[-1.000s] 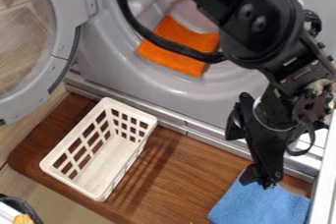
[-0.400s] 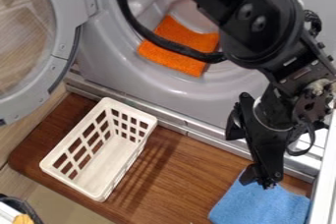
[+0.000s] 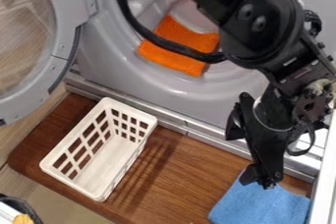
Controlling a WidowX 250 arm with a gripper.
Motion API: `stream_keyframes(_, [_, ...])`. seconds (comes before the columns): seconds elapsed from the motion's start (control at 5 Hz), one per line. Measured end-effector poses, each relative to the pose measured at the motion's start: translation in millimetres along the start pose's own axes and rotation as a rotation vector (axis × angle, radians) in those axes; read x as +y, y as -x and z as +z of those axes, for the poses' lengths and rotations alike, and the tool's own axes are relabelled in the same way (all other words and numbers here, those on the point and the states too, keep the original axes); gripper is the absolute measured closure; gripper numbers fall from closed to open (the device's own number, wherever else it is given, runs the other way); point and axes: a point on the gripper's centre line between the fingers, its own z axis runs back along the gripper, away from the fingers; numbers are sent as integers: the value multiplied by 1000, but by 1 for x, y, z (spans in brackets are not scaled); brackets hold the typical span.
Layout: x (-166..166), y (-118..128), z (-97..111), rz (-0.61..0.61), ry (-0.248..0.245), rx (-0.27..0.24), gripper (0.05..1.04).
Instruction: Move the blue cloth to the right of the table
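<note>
- In the camera view, the blue cloth [image 3: 259, 208] lay at the right end of the table [image 3: 177, 179], near its far right corner.
- The gripper [image 3: 261, 180] hung down at the cloth's upper edge, overlapping it in the view; whether it was clamped on the fabric or merely against it could not be told.
- The white basket [image 3: 111, 161] stood upright towards the table's left end, well apart from the cloth, and the orange cloth [image 3: 177, 43] lay inside the machine's drum [image 3: 187, 88]; neither seemed to need handling.
- Judged by place, the move looked done or very nearly so, the cloth being at the right side.
- What probably remained was to let go, if it was gripped, and lift clear without dragging it.
</note>
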Motion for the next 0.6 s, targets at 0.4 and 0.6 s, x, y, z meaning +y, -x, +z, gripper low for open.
stream_keyframes(0.4, [42,20,-4,163,-17,-15,83])
stream_keyframes(0.6, [61,35,-8,248,-1,6,83])
